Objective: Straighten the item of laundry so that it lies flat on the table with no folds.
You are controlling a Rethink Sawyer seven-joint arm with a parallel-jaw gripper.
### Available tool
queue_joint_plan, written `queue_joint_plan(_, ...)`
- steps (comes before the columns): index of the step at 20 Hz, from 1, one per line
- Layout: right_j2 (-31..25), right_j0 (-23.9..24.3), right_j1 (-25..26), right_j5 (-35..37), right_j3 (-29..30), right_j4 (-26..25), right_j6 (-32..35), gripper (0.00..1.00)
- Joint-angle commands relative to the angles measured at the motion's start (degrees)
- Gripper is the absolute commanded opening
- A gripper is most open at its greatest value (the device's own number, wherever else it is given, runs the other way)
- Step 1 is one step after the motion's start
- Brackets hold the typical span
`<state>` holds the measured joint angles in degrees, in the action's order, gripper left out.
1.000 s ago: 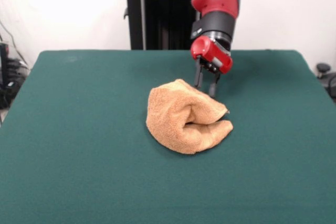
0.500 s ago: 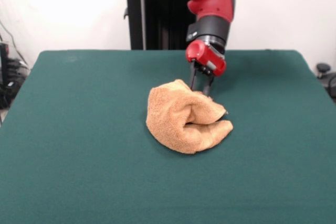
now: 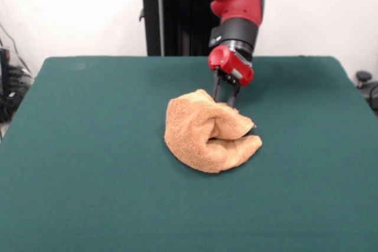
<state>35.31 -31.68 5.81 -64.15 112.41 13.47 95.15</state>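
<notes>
Towel (image 3: 208, 137) is lying bunched near the middle of the table (image 3: 88, 146), folded over itself into a thick lump with a rolled flap along its near-right side. Terry cloth of this kind is judged light, soft and limp: it is not holding any shape, it is likely to drape and sag from whatever point is lifted, and the looped pile should give the fingers good friction, so slipping is a minor risk. Nothing about it is fragile.

Gripper (image 3: 225, 100) is standing at the towel's far edge, pointing down, with its tips at or just behind the raised fold there. The jaws are standing open, with a clear gap between the two dark fingers (image 3: 217, 90); whether cloth is lying between them cannot be told, since the tips are hidden by the fold.

A good hold is judged to be a single outer layer at a corner or free edge, such as the far edge under the gripper; taking several layers would drag the whole lump instead of opening it.

Green felt is surrounding the towel on every side, and no other object is lying on it. The pedestal (image 3: 177, 22) is standing well beyond the far edge, out of the way.
</notes>
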Motion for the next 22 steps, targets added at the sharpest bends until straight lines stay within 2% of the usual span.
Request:
queue_joint_plan(1, -2.8, -1.4, 0.3, 0.3, -5.2, 4.5, 3.9, 1.0)
queue_joint_plan(6, -2.4, -1.7, -0.1, -3.5, -4.9, 5.3, 5.0, 1.0)
queue_joint_plan(14, -2.9, -0.7, 0.3, -2.6, -5.9, 5.3, 5.0, 1.0)
queue_joint_plan(22, -3.1, 0.1, 1.0, -4.6, -6.7, 4.9, 5.8, 1.0)
